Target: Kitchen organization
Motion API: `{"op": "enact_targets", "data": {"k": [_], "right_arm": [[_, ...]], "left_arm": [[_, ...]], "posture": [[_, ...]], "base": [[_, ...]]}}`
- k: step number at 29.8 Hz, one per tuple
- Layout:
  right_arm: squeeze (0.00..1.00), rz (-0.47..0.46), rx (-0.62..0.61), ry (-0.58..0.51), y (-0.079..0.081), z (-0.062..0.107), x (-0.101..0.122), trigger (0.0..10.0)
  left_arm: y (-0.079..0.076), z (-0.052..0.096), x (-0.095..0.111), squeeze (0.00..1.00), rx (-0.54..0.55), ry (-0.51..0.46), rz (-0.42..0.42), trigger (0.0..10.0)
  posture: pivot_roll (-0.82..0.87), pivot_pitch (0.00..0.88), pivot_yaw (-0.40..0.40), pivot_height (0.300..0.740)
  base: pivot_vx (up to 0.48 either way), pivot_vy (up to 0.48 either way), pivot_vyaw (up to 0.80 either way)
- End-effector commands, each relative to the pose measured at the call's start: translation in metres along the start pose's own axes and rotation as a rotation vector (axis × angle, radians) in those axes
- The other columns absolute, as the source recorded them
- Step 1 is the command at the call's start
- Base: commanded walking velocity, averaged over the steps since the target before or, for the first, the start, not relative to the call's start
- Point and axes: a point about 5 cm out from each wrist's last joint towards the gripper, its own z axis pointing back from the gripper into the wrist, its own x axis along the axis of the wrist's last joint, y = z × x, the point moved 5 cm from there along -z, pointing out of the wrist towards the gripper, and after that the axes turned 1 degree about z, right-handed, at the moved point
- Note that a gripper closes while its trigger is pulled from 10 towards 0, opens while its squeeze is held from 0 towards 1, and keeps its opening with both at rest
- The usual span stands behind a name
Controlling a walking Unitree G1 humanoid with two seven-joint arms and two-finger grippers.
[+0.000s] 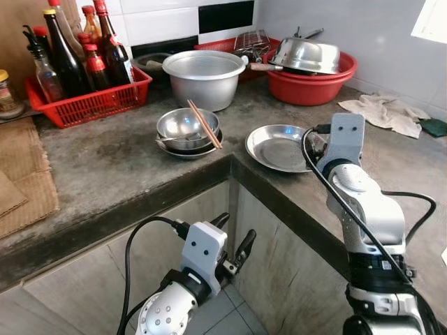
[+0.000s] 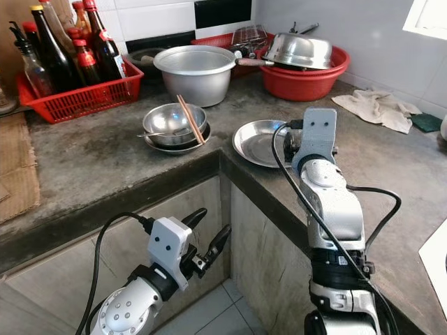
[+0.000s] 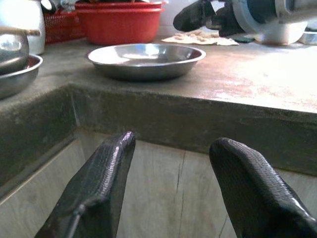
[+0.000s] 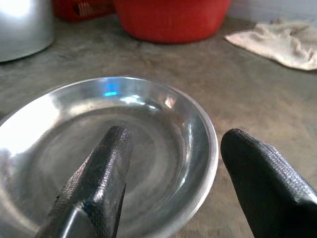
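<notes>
Now plate rim point(image 4: 210, 148) between fingers point(image 4: 99, 183).

steel plate point(image 1: 277, 148) | shallow, round, shiny, empty | lying flat, upright | sitting near counter's inner corner edge | beside stacked bowls point(image 1: 187, 131) carrying chopsticks point(image 1: 204, 123)

An L-shaped grey concrete counter point(image 1: 126, 167) is set into a corner. The far wall point(image 1: 167, 21) is tiled white; the right wall point(image 1: 363, 28) is painted grey. Pale cabinet panels point(image 1: 77, 279) and a tiled floor point(image 1: 230, 314) are seen below. Daylight is admitted through a window point(image 1: 431, 19) at far right.
</notes>
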Motion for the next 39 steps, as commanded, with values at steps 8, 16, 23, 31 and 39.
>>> {"op": "enact_targets", "data": {"k": [8, 16, 23, 31, 39], "right_arm": [[0.00, -0.046, 0.011, 0.181, 0.000, -0.017, -0.010, 10.0], [0.00, -0.061, -0.014, 0.206, -0.005, -0.029, -0.004, 10.0], [0.00, -0.083, -0.037, 0.158, -0.009, -0.036, 0.011, 10.0], [0.00, -0.062, -0.077, 0.107, -0.017, -0.036, 0.022, 10.0], [0.00, -0.020, -0.075, 0.237, -0.019, -0.036, -0.006, 10.0]], "left_arm": [[-0.004, 0.002, 0.007, 0.00, -0.011, -0.022, 0.003, 10.0], [-0.006, 0.004, 0.009, 0.00, -0.007, -0.025, 0.006, 10.0], [-0.007, 0.005, 0.010, 0.00, 0.006, -0.027, 0.010, 10.0], [-0.008, 0.005, 0.009, 0.00, 0.004, -0.023, 0.009, 10.0], [-0.007, 0.005, 0.009, 0.00, 0.004, -0.022, 0.008, 10.0]], "posture": [[0.16, 0.110, -0.050, 0.740], [0.16, 0.118, -0.057, 0.740], [0.16, 0.127, -0.061, 0.740], [0.16, 0.129, -0.056, 0.740], [0.16, 0.127, -0.058, 0.740]], "base": [[0.000, 0.000, 0.00], [0.000, 0.000, 0.00], [0.000, 0.000, 0.00], [0.000, 0.000, 0.00], [0.000, 0.000, 0.00]]}}
